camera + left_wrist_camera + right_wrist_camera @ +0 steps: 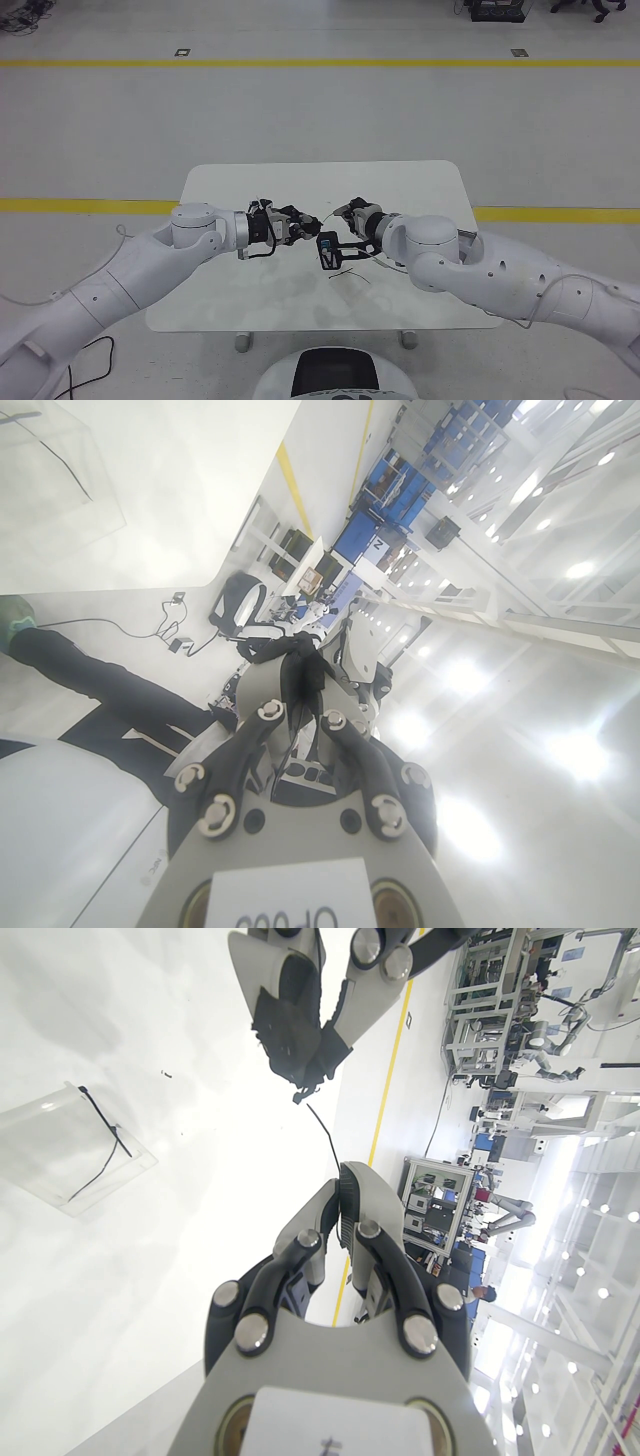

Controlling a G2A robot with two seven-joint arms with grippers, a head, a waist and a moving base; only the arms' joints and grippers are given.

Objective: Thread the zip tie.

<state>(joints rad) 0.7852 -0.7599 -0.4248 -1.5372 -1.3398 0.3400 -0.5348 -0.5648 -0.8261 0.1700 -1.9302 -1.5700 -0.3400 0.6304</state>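
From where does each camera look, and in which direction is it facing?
Top view: above the arms, facing down at the table; both arms meet mid-table.
Left wrist view: on the left wrist, facing along the left pincer toward the hall; the other arm beyond.
Right wrist view: on the right wrist, facing along the right pincer pinching the zip tie; left pincer opposite.
Shared: both wrist views show the clear tray.
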